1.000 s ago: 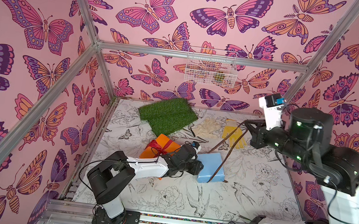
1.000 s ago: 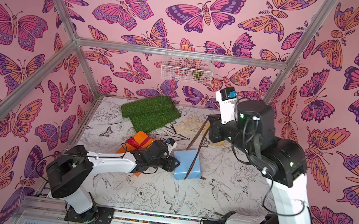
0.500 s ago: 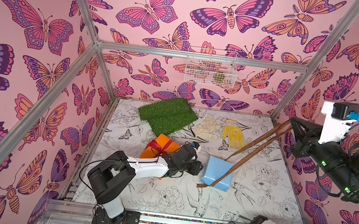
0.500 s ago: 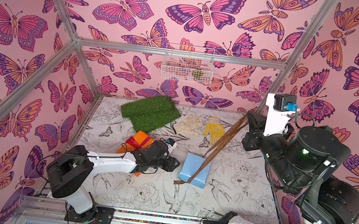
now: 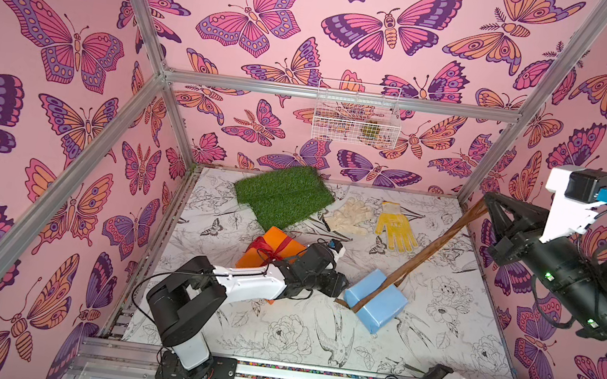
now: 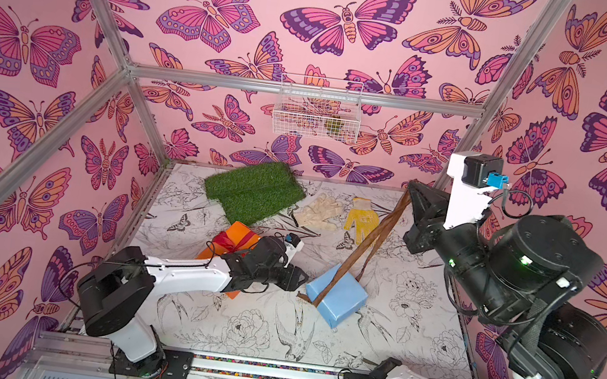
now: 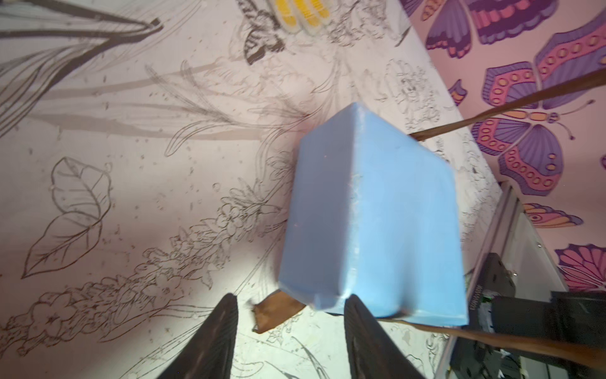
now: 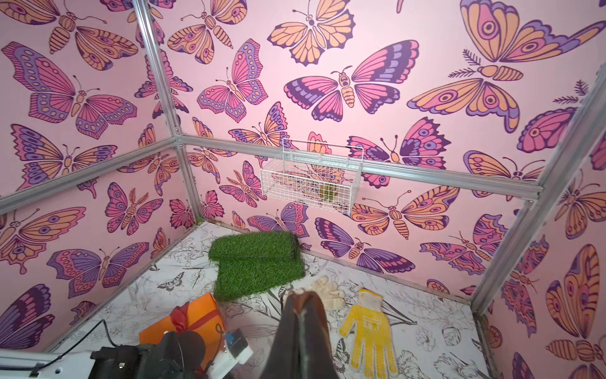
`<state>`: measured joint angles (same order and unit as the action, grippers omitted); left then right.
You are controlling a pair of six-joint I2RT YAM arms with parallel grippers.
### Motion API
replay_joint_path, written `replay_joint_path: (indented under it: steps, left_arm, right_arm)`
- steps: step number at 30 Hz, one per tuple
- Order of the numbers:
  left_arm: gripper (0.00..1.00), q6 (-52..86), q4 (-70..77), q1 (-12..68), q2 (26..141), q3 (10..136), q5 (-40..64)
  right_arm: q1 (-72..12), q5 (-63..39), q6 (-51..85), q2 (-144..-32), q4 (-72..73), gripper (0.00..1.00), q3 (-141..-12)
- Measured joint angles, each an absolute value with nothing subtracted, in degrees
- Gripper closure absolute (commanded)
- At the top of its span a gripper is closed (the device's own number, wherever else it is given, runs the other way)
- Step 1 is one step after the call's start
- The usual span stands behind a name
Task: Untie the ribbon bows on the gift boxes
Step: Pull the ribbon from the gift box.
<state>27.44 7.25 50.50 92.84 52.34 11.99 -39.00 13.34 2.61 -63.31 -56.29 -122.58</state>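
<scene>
The light blue gift box (image 5: 378,304) (image 6: 339,298) lies in mid-floor, and the brown ribbon (image 5: 430,248) (image 6: 366,243) loops round it. Two taut strands rise to my right gripper (image 5: 487,203) (image 6: 411,187), held high by the right wall and shut on the ribbon (image 8: 303,297). My left gripper (image 5: 339,284) (image 7: 290,315) stands open at the box's near corner (image 7: 370,213); a loose ribbon end (image 7: 275,313) lies between its fingers. The orange gift box (image 5: 278,243) (image 8: 200,315) behind the left arm carries a tied red bow (image 5: 265,247) (image 6: 226,242).
A green grass mat (image 5: 285,194) lies at the back, with a cream glove (image 5: 350,215) and a yellow glove (image 5: 395,229) to its right. A white wire basket (image 5: 356,119) hangs on the back wall. Metal frame posts line the corners.
My right gripper has swung up and far to the right, pulling the brown ribbon taut. The blue box slid right and turned. The left gripper has opened a little.
</scene>
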Motion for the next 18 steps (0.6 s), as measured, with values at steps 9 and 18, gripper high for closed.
replay_joint_path:
  steps: [9, 18]
  left_arm:
    - [0.34, 24.0, 12.7, 50.7, 87.3, 52.5, 17.0]
    - [0.34, 24.1, 13.7, 50.7, 88.6, 49.6, 16.9]
  right_arm:
    - [-39.0, 5.7, 2.0, -62.2, -43.1, 1.0, -117.8]
    - [-39.0, 6.6, -2.9, -57.1, -24.8, 1.0, -114.2]
